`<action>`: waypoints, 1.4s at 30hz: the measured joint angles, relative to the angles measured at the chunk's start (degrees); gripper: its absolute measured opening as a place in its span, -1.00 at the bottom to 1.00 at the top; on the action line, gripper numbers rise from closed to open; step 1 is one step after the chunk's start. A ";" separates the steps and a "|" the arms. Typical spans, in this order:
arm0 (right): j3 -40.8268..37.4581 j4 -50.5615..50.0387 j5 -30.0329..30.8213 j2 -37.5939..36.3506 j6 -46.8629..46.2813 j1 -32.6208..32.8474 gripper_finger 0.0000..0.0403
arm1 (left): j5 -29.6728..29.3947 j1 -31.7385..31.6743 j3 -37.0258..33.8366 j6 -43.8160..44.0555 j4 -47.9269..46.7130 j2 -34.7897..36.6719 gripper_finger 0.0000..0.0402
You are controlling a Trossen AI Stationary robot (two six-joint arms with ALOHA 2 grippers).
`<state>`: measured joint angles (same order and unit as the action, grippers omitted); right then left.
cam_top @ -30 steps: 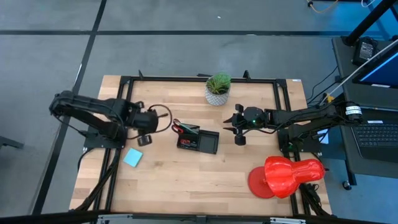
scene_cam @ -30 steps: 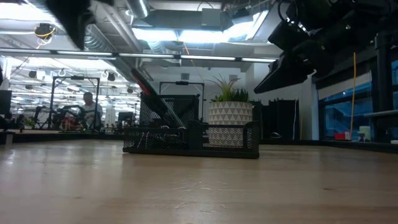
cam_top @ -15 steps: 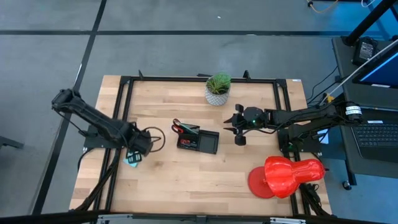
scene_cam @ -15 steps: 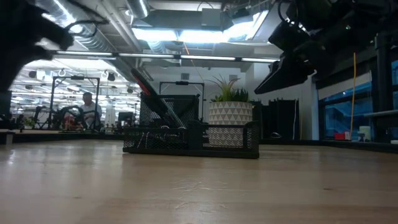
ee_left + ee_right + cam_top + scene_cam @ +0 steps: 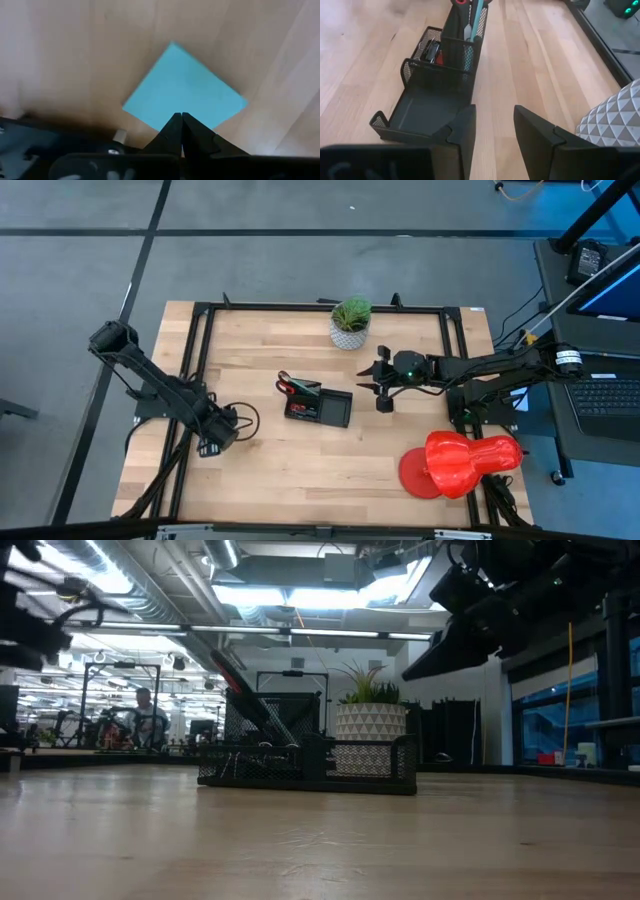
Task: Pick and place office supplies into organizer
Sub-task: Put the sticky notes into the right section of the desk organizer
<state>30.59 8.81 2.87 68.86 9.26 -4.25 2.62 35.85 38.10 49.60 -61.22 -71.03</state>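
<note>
My left hand (image 5: 181, 120), fingers pressed together, hovered over the flat square blue notepad (image 5: 185, 90) on the wooden tabletop (image 5: 300, 470). My right hand (image 5: 492, 127), fingers spread, faced the black mesh organizer (image 5: 430, 95).

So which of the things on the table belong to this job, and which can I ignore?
Job:
- light blue notepad, flat on the table under the left hand, fingers together
- black mesh organizer, already holding scissors and pens
- right hand, open, waiting by the organizer

Ignore:
- potted plant
- large red plastic object
</note>
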 joint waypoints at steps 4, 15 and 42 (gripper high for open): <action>0.00 0.61 0.02 0.00 -0.09 0.00 -0.33 | 2.66 0.90 -0.95 -0.19 1.81 -3.31 -0.98; 0.00 0.84 -0.18 0.00 -3.13 2.54 -0.33 | 3.06 1.18 -1.04 -3.28 11.56 -12.66 -0.98; 0.07 18.13 -2.61 11.80 0.25 23.67 -0.33 | -11.15 1.18 1.19 -6.13 63.39 -27.95 -0.98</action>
<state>30.65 26.94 0.27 80.66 9.50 19.42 -8.53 37.04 39.29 43.47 2.17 -98.98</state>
